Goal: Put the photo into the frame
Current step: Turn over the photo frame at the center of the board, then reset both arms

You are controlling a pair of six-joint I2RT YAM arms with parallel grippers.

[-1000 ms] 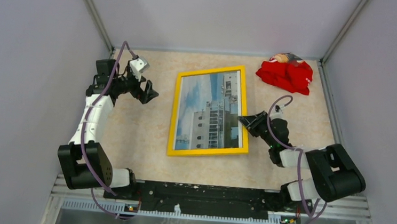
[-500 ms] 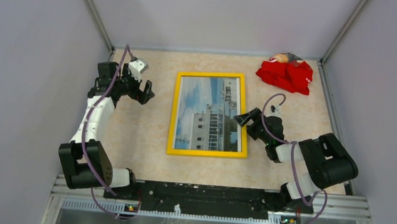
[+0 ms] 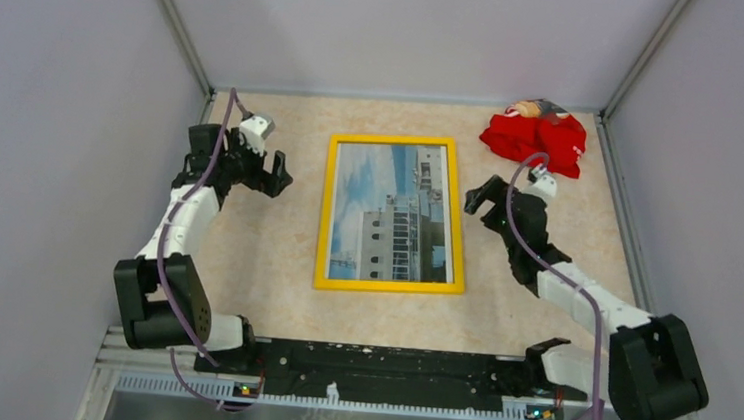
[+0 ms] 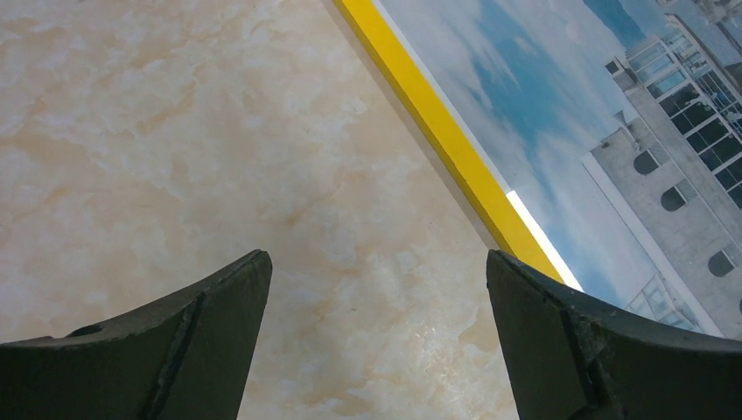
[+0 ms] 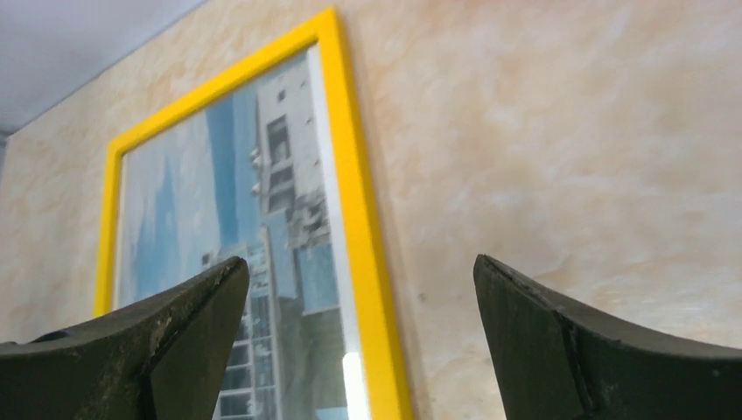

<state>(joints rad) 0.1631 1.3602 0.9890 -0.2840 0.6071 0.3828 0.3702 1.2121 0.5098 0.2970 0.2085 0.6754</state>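
The frame [image 3: 326, 211], bright yellow, lies flat in the middle of the table with the photo [image 3: 393, 212] of a white building against blue sky inside it. My left gripper [image 3: 276, 173] hovers open just left of the frame's upper left part, holding nothing. In the left wrist view the left gripper [image 4: 374, 262] stands over bare table, with the frame's edge [image 4: 437, 131] and the photo [image 4: 569, 131] to the right. My right gripper [image 3: 479, 195] is open, just off the frame's right edge. In the right wrist view the right gripper [image 5: 359, 262] spans the frame's yellow side [image 5: 350, 175] and the photo [image 5: 219, 201].
A crumpled red cloth [image 3: 536, 138] lies at the back right corner. Grey walls close off the table at the back and on both sides. The marbled tabletop [image 3: 264, 262] shows on either side of the frame.
My right gripper has opened, let go of the frame's right edge and drawn back to the right. The frame has gone from skewed to lying straight. The left arm has barely shifted.
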